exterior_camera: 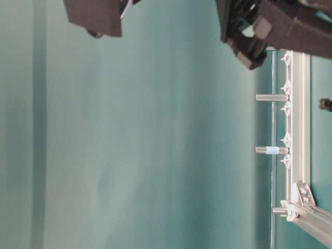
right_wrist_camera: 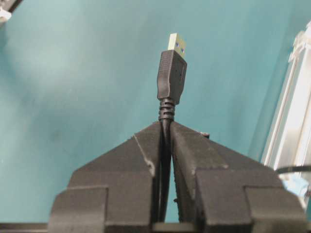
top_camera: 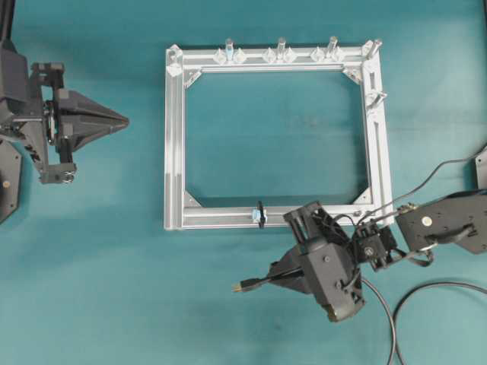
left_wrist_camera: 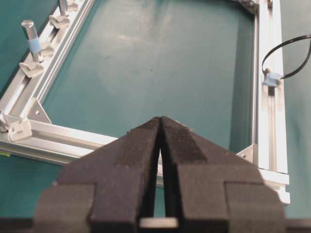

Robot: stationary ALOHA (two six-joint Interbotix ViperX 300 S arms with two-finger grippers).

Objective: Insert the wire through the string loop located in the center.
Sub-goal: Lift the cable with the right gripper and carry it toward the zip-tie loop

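My right gripper point(top_camera: 272, 280) is shut on the wire point(right_wrist_camera: 165, 127) just behind its black plug point(right_wrist_camera: 171, 75), whose metallic tip points away from the jaws. In the overhead view the plug point(top_camera: 244, 287) hangs over the teal table, below and slightly left of the string loop point(top_camera: 260, 214), clear of it. The loop is a small black ring on the near bar of the silver frame point(top_camera: 173, 152), with a bluish fitting point(left_wrist_camera: 272, 79). My left gripper point(top_camera: 124, 120) is shut on nothing, left of the frame; its tips point(left_wrist_camera: 160, 119) point across the frame.
Upright silver pegs point(top_camera: 281, 47) line the frame's far bar, and another stands on the right bar point(top_camera: 376, 97). Dark cables point(top_camera: 386, 315) trail off the table's bottom right. The right arm's body point(top_camera: 445, 222) sits just outside the frame's near right corner.
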